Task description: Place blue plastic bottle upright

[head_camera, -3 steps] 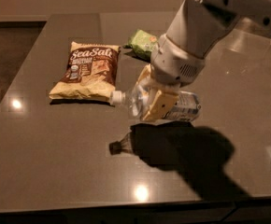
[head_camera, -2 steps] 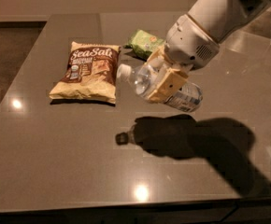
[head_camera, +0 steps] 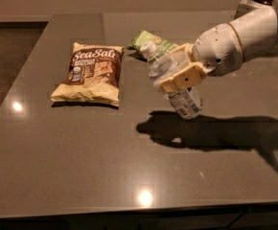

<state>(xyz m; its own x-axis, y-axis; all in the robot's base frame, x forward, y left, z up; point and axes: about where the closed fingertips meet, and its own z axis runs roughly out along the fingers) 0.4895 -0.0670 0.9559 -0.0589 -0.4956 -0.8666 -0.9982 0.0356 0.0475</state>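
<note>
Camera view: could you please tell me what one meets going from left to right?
Sea Salt chip bag → blue plastic bottle, held tilted off the surface by the gripper shut around it → robot arm.

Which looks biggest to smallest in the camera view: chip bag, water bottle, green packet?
1. Brown Sea Salt chip bag.
2. Clear plastic water bottle, tilted in the gripper at centre-right.
3. Green snack packet, though partly hidden and farther back.
</note>
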